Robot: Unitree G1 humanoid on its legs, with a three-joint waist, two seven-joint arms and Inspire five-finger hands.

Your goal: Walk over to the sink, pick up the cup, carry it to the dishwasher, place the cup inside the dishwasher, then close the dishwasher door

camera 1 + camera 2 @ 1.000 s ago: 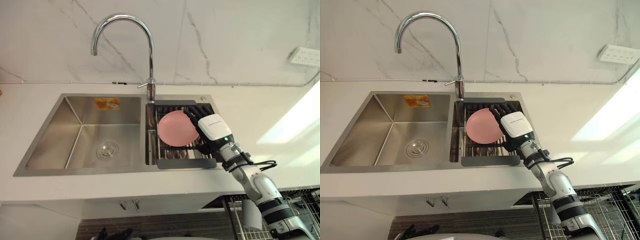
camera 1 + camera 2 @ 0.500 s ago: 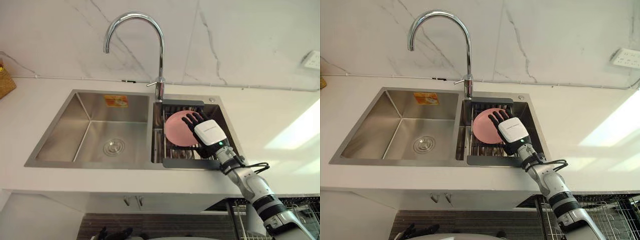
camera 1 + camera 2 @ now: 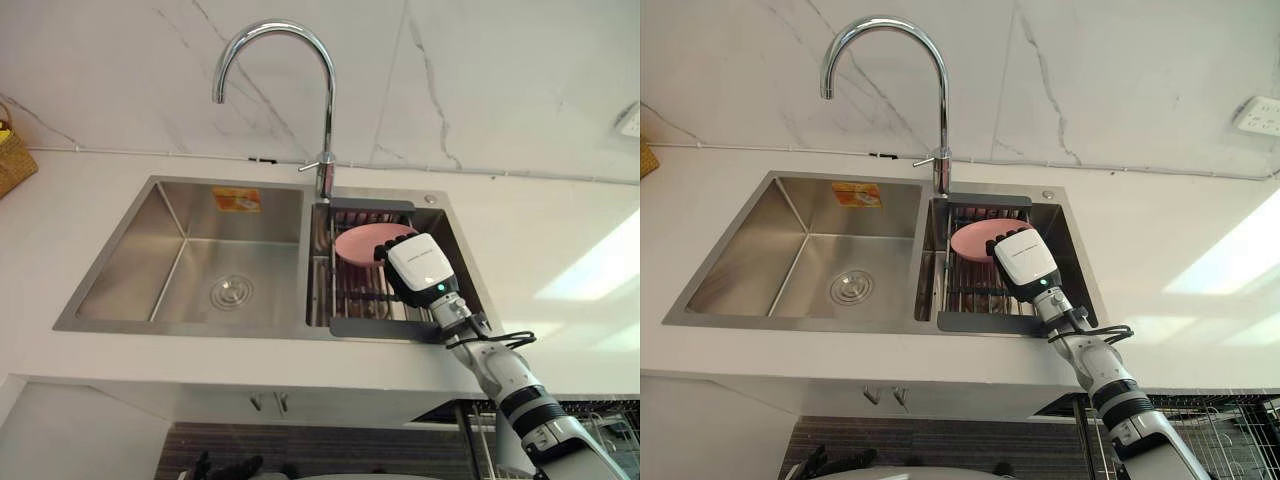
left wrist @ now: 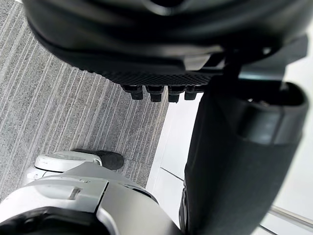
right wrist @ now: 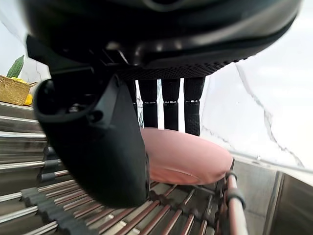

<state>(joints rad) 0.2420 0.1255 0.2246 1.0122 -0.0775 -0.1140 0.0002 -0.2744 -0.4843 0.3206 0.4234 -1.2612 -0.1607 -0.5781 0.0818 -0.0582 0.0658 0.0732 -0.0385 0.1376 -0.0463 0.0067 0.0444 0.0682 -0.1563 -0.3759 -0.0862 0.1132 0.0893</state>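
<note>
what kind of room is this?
Likely a kitchen: stainless-steel double-bowl sink in a white counter, tall curved chrome tap, pink round dish on a dark wire rack.

Brushed steel sink [image 3: 130, 270], glossy chrome tap [image 3: 329, 120], veined marble wall [image 3: 480, 80].

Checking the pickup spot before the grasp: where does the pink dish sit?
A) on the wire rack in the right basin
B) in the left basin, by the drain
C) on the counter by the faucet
A: the pink dish lies on the wire rack in the sink's right basin, under the half-curled fingers of the right hand.
</note>
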